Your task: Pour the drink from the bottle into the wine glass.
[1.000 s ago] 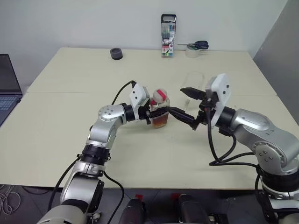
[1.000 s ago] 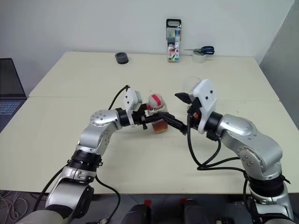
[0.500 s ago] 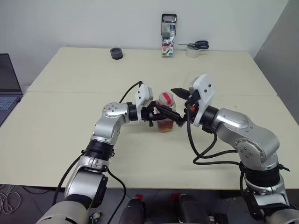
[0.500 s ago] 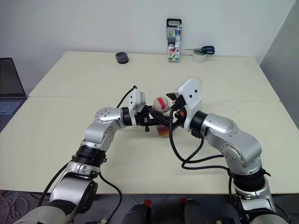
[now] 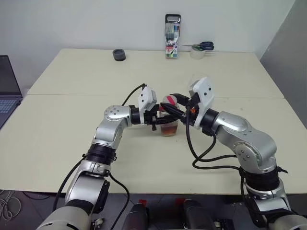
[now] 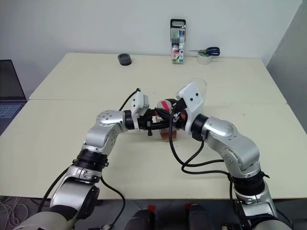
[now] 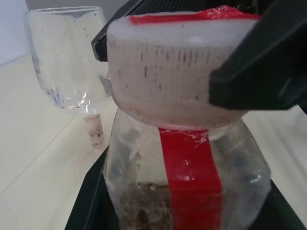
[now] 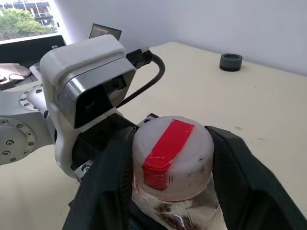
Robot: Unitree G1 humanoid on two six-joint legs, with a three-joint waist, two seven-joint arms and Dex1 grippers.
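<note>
The bottle (image 5: 169,125) is held upright in the air near the table's middle, clear plastic with a red strip (image 7: 189,182) and a white cap (image 8: 172,155). The amber drink (image 5: 169,130) lies low inside it. My left gripper (image 5: 161,118) reaches in from the left and is shut on the bottle's body. My right gripper (image 5: 173,103) comes from the right, its black fingers (image 8: 108,187) pressed against both sides of the cap. The wine glass (image 7: 67,57), clear and stemmed, stands just behind the bottle, partly hidden by my right wrist (image 5: 200,93).
At the table's far edge stand a marker-pen case (image 5: 172,36), scissors (image 5: 201,46) on a tape roll (image 5: 196,53), and a small black round object (image 5: 119,54). A laptop (image 5: 7,91) lies at the left edge.
My right gripper swung left from open space beside the bottle and narrowed its fingers around the cap. The left gripper kept its hold on the bottle.
</note>
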